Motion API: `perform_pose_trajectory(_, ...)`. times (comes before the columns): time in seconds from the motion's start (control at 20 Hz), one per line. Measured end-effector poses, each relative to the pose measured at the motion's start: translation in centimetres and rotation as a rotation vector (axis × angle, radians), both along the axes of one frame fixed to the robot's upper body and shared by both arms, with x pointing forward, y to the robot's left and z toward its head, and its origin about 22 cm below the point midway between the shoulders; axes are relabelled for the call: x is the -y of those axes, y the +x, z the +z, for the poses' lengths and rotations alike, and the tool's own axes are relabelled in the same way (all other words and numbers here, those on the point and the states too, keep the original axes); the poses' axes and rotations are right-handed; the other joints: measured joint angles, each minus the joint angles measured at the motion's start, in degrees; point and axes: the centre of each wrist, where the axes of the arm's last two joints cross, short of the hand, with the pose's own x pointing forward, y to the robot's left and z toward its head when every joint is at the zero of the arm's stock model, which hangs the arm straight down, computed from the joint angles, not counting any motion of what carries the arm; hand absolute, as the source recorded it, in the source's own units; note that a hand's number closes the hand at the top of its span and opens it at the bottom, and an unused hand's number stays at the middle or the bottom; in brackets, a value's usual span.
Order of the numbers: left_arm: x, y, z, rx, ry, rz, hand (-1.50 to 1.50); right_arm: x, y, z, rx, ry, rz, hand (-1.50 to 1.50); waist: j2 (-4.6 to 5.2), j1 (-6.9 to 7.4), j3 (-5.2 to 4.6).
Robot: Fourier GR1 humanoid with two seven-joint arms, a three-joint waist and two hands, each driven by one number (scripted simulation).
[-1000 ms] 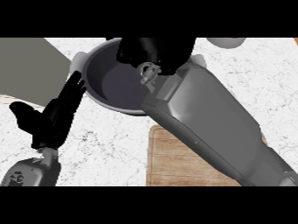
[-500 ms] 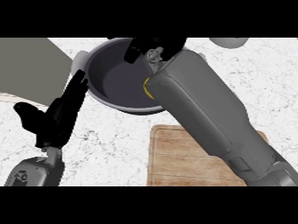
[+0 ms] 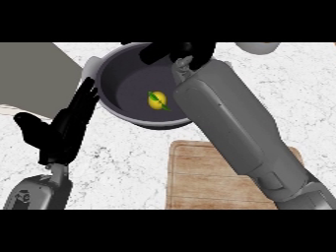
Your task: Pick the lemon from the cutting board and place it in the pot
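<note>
The lemon [image 3: 157,100] lies inside the pot [image 3: 106,66]; the right hand [image 3: 172,50] above holds nothing, fingers curled. Pulling back carelessly, the forearm may knock the pot's rim.

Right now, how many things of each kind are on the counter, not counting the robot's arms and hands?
Lemon: 1, lying inside the pot
Pot: 1
Cutting board: 1
Pale object at the top edge, cut off, kind unclear: 1
Large flat grey thing at the left: 1
Total: 5
</note>
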Motion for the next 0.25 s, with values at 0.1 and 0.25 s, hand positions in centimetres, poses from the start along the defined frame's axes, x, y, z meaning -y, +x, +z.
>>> perform_pose_trajectory(0.1, -0.23, -0.14, 0.01, -0.008, -0.002, 0.005, 0.00, 0.01, -0.04, 0.22, 0.098, 0.047, -0.029, -1.50, -0.16, -0.40, -0.01)
perform_pose_trajectory(0.25, -0.37, -0.23, 0.07, -0.018, 0.000, 0.016, 0.00, 0.26, 0.16, 0.00, 0.199, 0.098, -0.083, -1.50, -0.33, -1.11, -0.02)
